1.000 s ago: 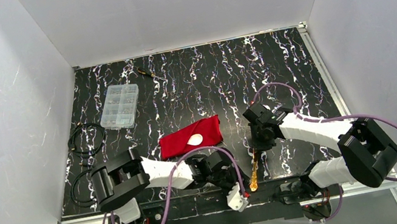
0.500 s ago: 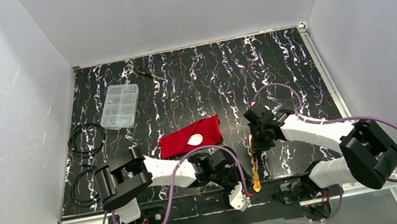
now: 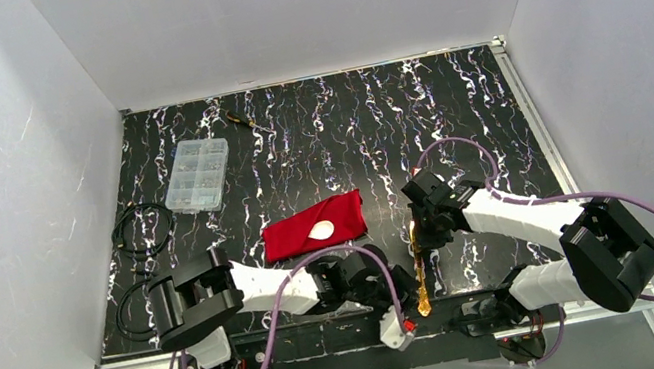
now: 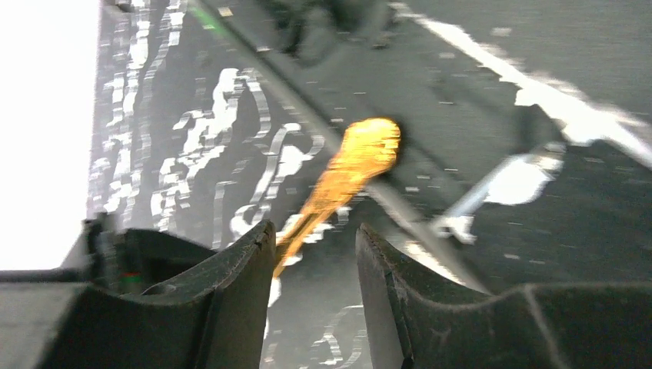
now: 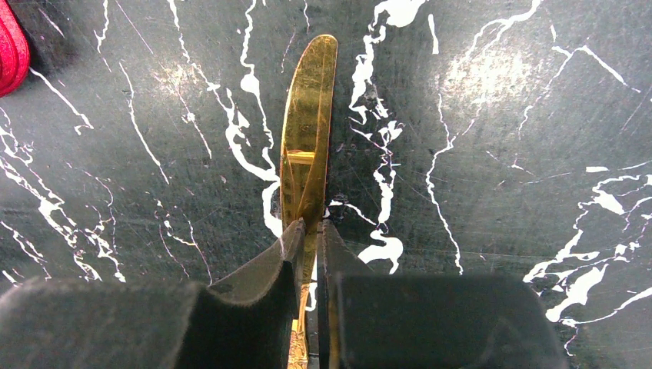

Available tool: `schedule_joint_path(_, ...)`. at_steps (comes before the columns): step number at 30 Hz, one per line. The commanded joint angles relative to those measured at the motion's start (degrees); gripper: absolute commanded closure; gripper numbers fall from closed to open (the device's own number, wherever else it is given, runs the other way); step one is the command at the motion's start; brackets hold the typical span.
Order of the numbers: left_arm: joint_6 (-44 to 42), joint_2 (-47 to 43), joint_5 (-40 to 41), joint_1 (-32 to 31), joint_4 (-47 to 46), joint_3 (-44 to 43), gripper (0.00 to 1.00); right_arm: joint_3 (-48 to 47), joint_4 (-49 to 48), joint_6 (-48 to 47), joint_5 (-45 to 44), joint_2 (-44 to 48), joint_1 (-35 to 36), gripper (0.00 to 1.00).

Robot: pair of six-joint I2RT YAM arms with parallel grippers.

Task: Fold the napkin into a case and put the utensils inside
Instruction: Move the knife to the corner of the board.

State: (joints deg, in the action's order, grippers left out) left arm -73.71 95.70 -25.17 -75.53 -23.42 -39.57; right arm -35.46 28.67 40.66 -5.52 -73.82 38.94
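- Change over the last second: right tool has gone from sitting over the far part of the gold utensil to clamped tight on it. Jaws pinch the flat shaft, and the blade-shaped end points away from the wrist.
- From above, the gold utensil now reads longer than it did a second ago. My read is that it's off the surface or tilting up, but I can't confirm clearance.
- Left tool has slid toward the near edge. Its jaws are apart and holding nothing; the utensil's rounded end shows blurred beyond the gap, no contact visible.
- Napkin hasn't moved: folded red rectangle mid-surface, just left of the right tool.
- White spoon: only the bowl shows on the cloth, so probably already tucked in.
- Meaning: fold looks done and one utensil looks placed. The second is now in hand, leaving carry and insert.
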Motion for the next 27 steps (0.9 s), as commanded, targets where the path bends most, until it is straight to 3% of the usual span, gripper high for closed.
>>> schedule_joint_path(1, 1.69, -1.02, 4.31, -0.53, -5.34, -4.84, 0.58, 3.71, 1.83, 1.00, 1.30, -3.17, 1.01, 0.82)
schedule_joint_path(12, 0.25, -0.62, -1.81, -1.33, -4.09, -1.76, 0.58, 3.91, 1.37, 0.86, 1.89, -3.66, 0.99, 0.82)
schedule_joint_path(27, -7.47, 7.27, -7.53, -0.94, -2.06, -4.05, 0.58, 4.45, 1.74, 0.91, 2.62, -3.57, 1.13, 0.82)
